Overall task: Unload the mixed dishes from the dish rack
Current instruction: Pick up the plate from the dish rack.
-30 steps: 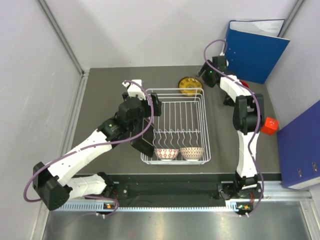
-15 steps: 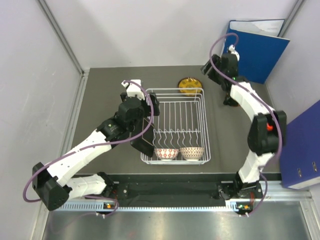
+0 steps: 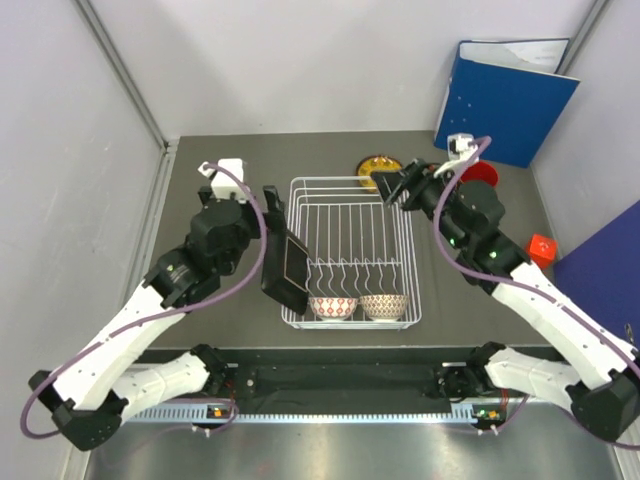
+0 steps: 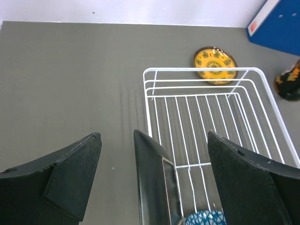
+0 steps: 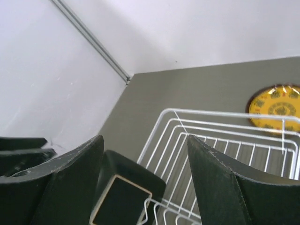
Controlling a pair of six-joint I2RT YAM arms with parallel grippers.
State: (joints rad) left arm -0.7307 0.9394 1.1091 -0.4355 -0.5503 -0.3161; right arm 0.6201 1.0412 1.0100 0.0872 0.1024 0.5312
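Observation:
The white wire dish rack [image 3: 405,250] sits mid-table, also seen in the left wrist view [image 4: 150,101] and the right wrist view [image 5: 220,115]. Two patterned bowls [image 3: 333,306] [image 3: 384,305] rest at its near end. A black square plate [image 3: 284,265] stands on edge at the rack's left wall. My left gripper [image 3: 272,205] [image 4: 153,136] is open near that plate [image 4: 152,183], touching nothing. A yellow plate [image 3: 378,167] [image 4: 215,59] [image 5: 276,105] lies on the table behind the rack. The red mug [image 3: 482,173] stands at the far right. My right gripper [image 3: 395,183] [image 5: 145,138] hangs open and empty over the rack's far right corner.
A blue binder [image 3: 505,95] stands at the back right and another [image 3: 600,290] lies along the right edge. A small red cube [image 3: 541,250] sits beside it. Grey walls close in at the left and the back.
The right arm has swung from beside the mug and binder over to the rack's far right corner. The left arm has drawn back to the left, off the rack's corner.

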